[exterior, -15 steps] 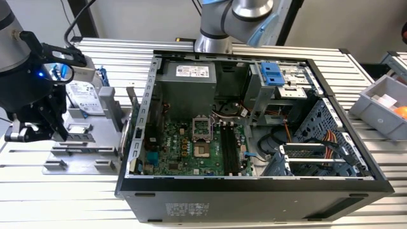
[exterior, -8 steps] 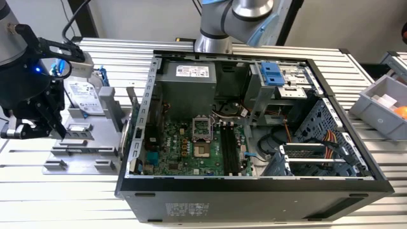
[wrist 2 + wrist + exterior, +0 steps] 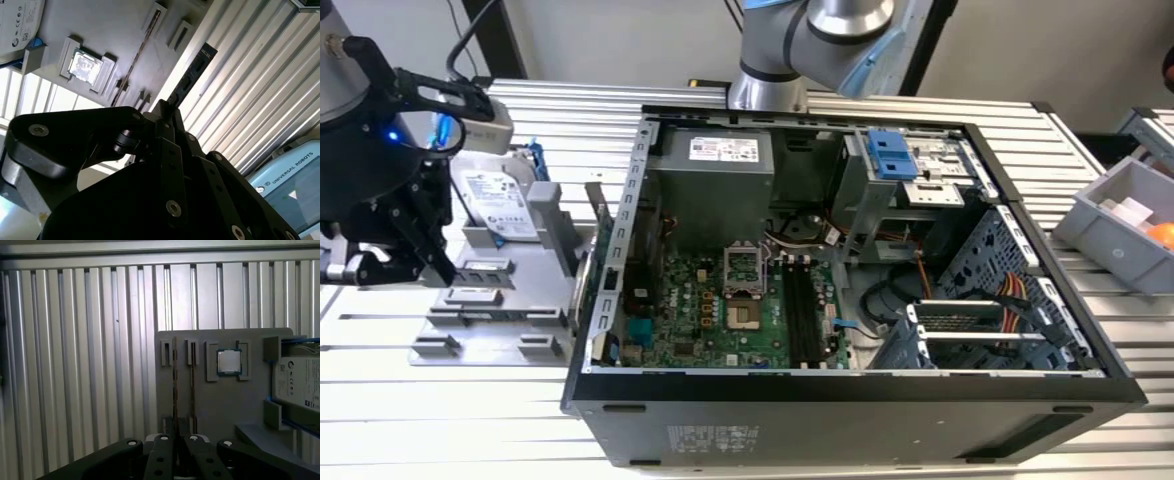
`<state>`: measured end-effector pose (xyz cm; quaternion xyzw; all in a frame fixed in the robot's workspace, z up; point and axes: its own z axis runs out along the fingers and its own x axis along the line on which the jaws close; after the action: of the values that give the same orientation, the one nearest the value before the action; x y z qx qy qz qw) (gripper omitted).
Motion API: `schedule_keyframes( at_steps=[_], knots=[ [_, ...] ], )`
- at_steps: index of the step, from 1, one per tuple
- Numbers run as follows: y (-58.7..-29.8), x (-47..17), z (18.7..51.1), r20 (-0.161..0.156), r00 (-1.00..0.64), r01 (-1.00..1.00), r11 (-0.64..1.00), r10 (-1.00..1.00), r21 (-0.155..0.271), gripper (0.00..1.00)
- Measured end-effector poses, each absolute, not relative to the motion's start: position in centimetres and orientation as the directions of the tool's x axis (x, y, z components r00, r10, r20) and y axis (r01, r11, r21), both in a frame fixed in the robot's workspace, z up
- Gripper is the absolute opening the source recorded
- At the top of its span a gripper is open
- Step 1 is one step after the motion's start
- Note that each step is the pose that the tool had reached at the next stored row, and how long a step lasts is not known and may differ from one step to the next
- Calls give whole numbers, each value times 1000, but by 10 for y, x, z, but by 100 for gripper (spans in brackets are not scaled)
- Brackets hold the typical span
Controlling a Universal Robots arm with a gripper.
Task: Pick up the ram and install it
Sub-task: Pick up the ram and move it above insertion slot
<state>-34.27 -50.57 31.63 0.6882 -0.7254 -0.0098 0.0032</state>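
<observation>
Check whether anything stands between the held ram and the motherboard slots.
The gripper holds the ram over the gray fixture. The side wall of the case stands between it and the black slots, on the exterior view's left. The case is open on top and nothing visible covers the slots.

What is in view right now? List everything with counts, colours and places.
open black computer case: one, black, mid-table, green motherboard inside
ribbed metal table: one, silver, under everything
flat grey holder tray: one, grey, at the exterior view's left of the case
thin dark ram stick: two, dark; this one in the black gripper, another edge-on in a tray slot
small square silver processor chip: one, silver, in a tray pocket
silver hard drive in a blue frame: one, on the tray
grey plastic bin: one, grey, exterior view's right edge
robot arm: one, grey, behind the case
gripper: one, black, shut on a ram stick
</observation>
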Motion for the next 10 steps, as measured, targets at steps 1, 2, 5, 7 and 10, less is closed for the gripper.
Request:
schedule_keyframes(
  at_steps=[1,2,5,7,10],
  knots=[
    [-506,-343,317,-9,-53,-998,53,-999,19,0],
    [-506,-343,318,-9,-53,-998,53,-999,19,0],
    [-506,-343,321,-8,-53,-998,53,-999,19,0],
    [-506,-343,322,-8,-53,-998,53,-999,19,0],
    [-506,-343,325,-8,-53,-998,53,-999,19,0]
  ],
)
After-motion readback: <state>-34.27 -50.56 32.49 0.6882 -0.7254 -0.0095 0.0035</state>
